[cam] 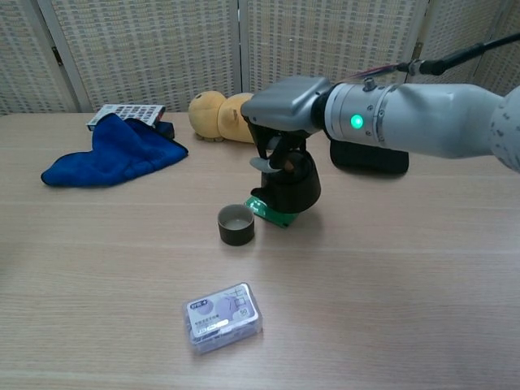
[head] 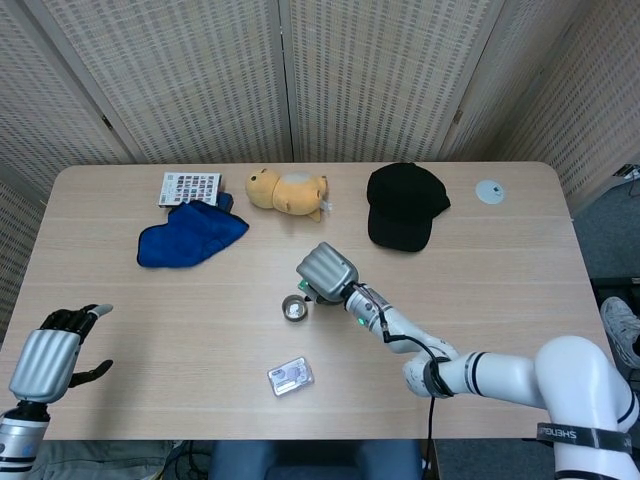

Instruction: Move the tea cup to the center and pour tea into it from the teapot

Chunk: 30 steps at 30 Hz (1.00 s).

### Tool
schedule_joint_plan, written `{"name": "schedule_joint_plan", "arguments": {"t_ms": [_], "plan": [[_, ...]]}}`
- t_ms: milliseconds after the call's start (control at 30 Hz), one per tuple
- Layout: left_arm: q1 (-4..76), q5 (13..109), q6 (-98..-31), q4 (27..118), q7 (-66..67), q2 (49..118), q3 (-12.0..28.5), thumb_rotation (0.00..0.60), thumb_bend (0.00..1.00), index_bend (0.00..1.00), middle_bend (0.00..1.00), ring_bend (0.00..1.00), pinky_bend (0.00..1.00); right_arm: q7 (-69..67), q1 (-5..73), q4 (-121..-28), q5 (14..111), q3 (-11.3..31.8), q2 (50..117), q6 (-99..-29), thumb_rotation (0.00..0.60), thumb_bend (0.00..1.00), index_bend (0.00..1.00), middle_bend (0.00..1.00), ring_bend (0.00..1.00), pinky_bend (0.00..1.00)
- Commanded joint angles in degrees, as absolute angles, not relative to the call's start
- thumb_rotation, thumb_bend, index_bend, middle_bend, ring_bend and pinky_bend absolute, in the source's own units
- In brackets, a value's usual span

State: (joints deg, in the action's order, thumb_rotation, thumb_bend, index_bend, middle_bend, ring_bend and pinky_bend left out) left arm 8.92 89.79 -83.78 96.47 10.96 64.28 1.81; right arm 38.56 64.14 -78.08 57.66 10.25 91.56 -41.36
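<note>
Black teapot point(cam: 290, 185) hangs in the right hand's point(cam: 280, 122) grip at three o'clock of the tea cup point(cam: 236, 224); the left hand point(head: 45, 355) hovers wide, fingers apart.

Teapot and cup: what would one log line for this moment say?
right hand: grips teapot | teapot: beside tea cup, over green packet | pour: not begun | left hand: holds nothing, at table's edge
</note>
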Motion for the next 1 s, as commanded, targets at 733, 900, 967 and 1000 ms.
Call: {"name": "schedule_joint_plan", "arguments": {"t_ms": [733,900,967,1000], "plan": [[7.05,89.72,-86.15,95.15,10.22,64.69,1.23,0.600,0.15,0.23,0.26,0.32,0.24,48.57,70.76,-76.58,55.23,6.95,94.33,-42.46,0.406,0.48,1.00,0.96,0.88,0.57],[6.64,89.71,-86.55,95.08,10.11,64.59,1.10,0.600,0.15,0.23,0.26,0.32,0.24,50.27,71.68,-76.51,54.84,6.47,94.67,-42.81,0.407,0.48,1.00,0.96,0.88,0.57],[6.52,89.73,-86.73,95.03,10.05,64.60,1.12,0.600,0.15,0.23,0.26,0.32,0.24,50.78,71.96,-76.54,54.77,6.30,94.81,-43.08,0.406,0.48,1.00,0.96,0.88,0.57],[6.48,89.74,-86.77,95.03,10.04,64.59,1.11,0.600,0.15,0.23,0.26,0.32,0.24,51.22,72.06,-76.45,54.69,6.17,94.91,-43.33,0.406,0.48,1.00,0.96,0.88,0.57]]}}
